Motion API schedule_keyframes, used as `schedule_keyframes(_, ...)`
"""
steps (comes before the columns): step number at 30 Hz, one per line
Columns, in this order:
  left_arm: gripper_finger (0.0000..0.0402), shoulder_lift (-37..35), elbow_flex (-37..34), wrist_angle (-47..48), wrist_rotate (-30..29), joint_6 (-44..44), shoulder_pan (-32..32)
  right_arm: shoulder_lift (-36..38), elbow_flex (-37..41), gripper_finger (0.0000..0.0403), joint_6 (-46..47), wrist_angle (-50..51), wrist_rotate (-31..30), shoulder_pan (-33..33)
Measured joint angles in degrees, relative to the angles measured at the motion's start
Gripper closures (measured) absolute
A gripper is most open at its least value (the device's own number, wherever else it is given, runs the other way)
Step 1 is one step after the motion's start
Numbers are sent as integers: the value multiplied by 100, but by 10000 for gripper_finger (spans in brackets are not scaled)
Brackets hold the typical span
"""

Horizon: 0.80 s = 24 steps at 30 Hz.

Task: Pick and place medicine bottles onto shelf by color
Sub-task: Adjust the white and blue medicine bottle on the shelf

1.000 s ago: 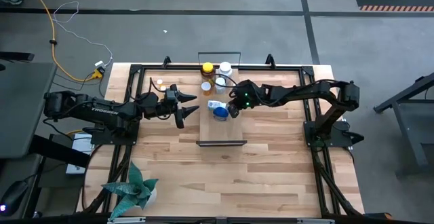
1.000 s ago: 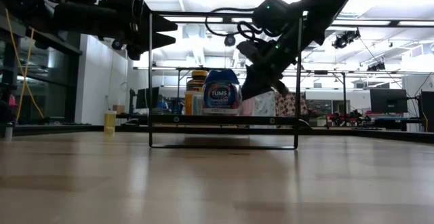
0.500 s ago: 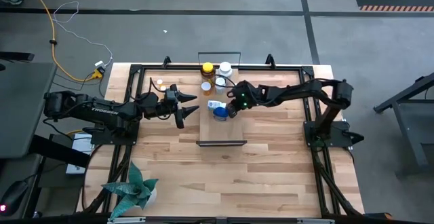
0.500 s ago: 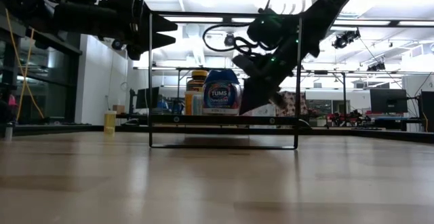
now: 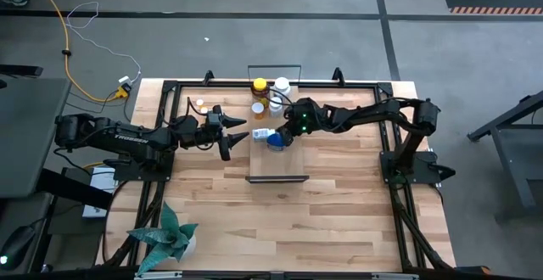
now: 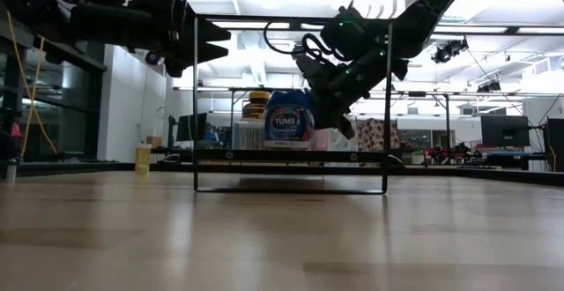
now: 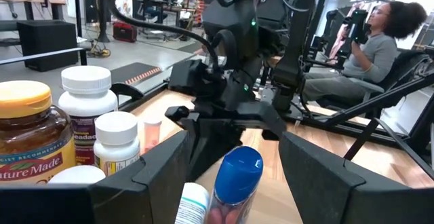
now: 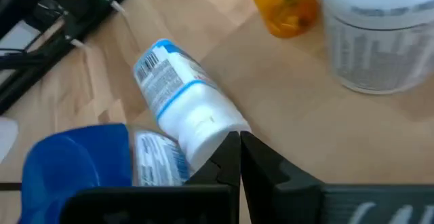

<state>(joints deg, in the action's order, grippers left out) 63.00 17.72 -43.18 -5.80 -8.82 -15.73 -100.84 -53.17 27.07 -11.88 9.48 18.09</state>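
Shelf was your landmark: left of it, your left gripper hung spread and empty. On its board, the toppled white bottle lay pointing leftward, smooth plastic, beside the blue-capped bottle. Your right gripper, pressed together, touched the white bottle's cap end, nearer.

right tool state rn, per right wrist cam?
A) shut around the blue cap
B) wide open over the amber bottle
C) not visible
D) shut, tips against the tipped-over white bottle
D: in the right wrist view the right tool has its fingers pressed together with nothing between them, tips at the white cap end of the white bottle, which lies on its side beside the blue-capped bottle.
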Motion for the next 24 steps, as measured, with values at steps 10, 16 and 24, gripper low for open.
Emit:
schedule_keyframes(10,183,0,12,475,-265,365,25,389,0,403,-164,1010,-908,41)
schedule_keyframes(16,181,218,406,1569,-1003,651,87,388,-2,403,-164,1018,-998,41)
schedule_keyframes(24,141,946,611,1644,-654,698,90,387,-1,403,-205,1146,-1004,41)
